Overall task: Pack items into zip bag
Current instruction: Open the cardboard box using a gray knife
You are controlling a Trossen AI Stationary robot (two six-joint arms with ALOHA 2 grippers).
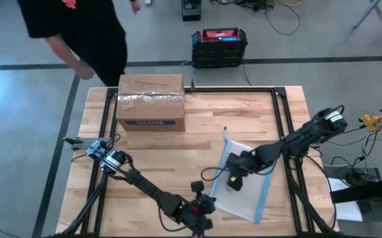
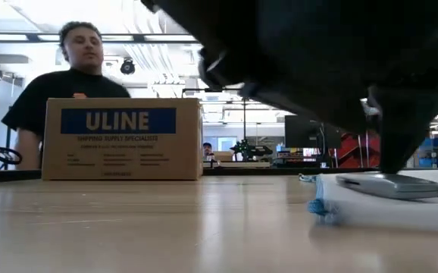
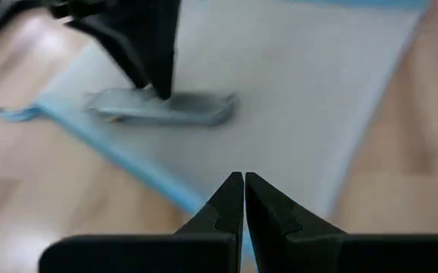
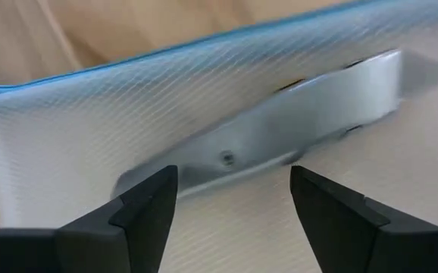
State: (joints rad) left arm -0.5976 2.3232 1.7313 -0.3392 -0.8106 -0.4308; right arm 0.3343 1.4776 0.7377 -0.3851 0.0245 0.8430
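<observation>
The zip bag [image 1: 252, 198], clear with blue edges, lies flat on the table's near right part. A flat silvery-grey item [image 4: 280, 129] lies on the bag's area; whether on top of it or inside, I cannot tell. My right gripper [image 4: 234, 201] is open and points down over this item [image 3: 162, 110], one finger on either side in its wrist view. My left gripper [image 3: 243, 186] is shut, its tips over the bag's blue edge [image 3: 151, 171] at the near left corner [image 1: 214, 206]. No other items show on the table but a cardboard box. My right gripper has one dark finger [image 3: 154, 61] coming down from above at the grey item's top [image 3: 166, 97]; I cannot tell whether it touches it. My left gripper's shut tips stand at the bag's blue edge; I cannot tell whether they touch it.
A brown ULINE cardboard box [image 1: 150, 102] stands at the table's far left part. A person in a black shirt [image 1: 78, 26] stands behind the far left edge. Bare wood lies between the box and the bag [image 1: 197, 149].
</observation>
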